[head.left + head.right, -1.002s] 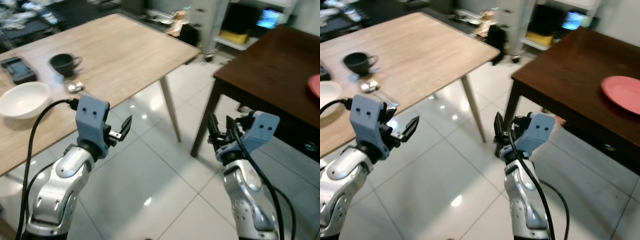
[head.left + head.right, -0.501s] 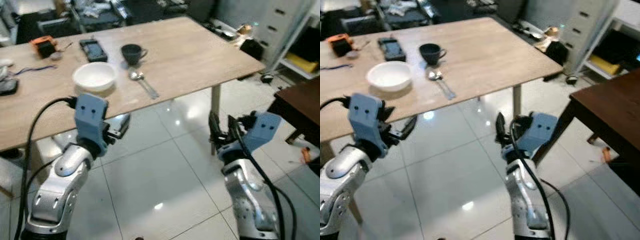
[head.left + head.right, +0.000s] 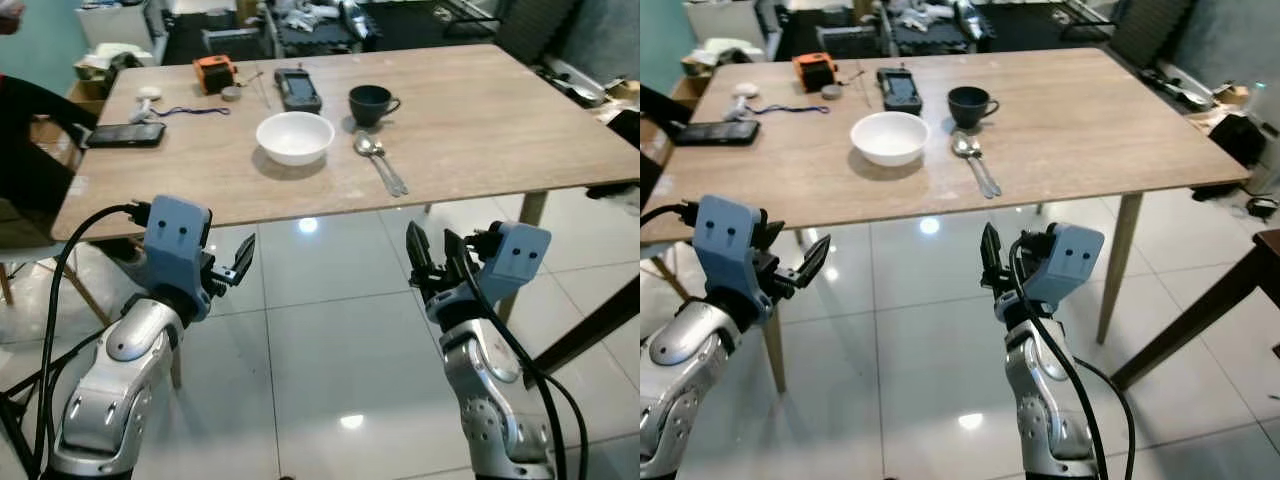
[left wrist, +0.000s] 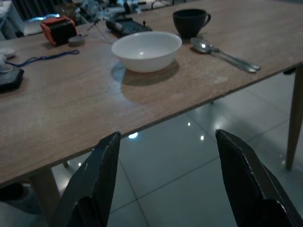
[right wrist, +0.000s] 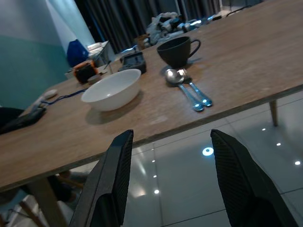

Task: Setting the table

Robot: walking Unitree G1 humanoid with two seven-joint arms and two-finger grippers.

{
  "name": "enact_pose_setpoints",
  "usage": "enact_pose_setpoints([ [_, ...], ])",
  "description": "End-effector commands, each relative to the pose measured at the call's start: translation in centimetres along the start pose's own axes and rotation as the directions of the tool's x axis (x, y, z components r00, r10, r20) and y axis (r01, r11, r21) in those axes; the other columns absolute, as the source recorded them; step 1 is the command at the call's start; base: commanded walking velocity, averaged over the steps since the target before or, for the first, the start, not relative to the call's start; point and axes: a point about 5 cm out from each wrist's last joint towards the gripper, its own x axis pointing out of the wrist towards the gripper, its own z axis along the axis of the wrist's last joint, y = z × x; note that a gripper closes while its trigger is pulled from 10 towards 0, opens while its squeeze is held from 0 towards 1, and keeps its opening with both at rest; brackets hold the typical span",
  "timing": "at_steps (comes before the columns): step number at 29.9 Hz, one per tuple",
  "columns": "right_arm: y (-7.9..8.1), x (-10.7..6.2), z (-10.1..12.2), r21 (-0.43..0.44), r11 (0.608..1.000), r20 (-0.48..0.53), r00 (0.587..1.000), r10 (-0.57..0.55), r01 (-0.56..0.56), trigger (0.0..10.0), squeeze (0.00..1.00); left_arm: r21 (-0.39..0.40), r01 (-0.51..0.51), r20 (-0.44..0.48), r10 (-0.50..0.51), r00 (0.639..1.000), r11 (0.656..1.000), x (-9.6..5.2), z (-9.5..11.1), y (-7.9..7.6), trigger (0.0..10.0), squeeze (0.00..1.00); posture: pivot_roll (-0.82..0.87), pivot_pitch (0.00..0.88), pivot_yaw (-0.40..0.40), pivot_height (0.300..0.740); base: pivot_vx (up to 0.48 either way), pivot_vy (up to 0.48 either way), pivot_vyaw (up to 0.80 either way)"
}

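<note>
Both grippers hover over the tiled floor, short of the wooden table (image 3: 480, 110) and holding nothing.

The left gripper (image 4: 165, 182) has its fingers spread wide, and the right gripper (image 5: 173, 182) likewise. Ahead of the fingertips, past the table's near edge, sits a white bowl (image 3: 295, 137). Beyond it and toward the right gripper's side stands a dark cup (image 3: 371, 104), with what look like two spoons (image 3: 380, 162) lying just in front of it, handles pointing toward the fingers. Farther off, a black device (image 3: 298, 88) and an orange box (image 3: 214, 73) lie at the far edge, and a phone (image 3: 125, 135) is off past the left gripper's side.
</note>
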Motion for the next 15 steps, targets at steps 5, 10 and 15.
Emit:
enact_pose_setpoints([
  [5,0.29,-0.2,-0.25,-0.007,1.0,-0.006,1.0,0.009,-0.009,10.0,0.0,0.019,-0.024,-0.014,0.024,1.0,1.0,-0.08,-0.37,0.49,10.0,0.0,0.08,0.15,0.064,0.74,0.0,0.0,0.78],
  [10,0.57,-0.31,-0.21,0.009,1.0,0.004,1.0,0.017,-0.018,10.0,0.0,0.021,-0.032,-0.005,0.032,0.999,0.999,0.19,-0.34,0.55,10.0,0.0,0.08,0.15,0.063,0.74,0.449,0.0,0.0],
  [15,0.29,-0.35,-0.06,0.018,1.0,0.01,1.0,0.004,-0.004,10.0,0.0,0.023,-0.03,-0.006,0.03,1.0,0.999,0.28,-0.32,0.53,10.0,0.0,0.08,0.152,0.064,0.74,0.456,0.0,0.0],
])
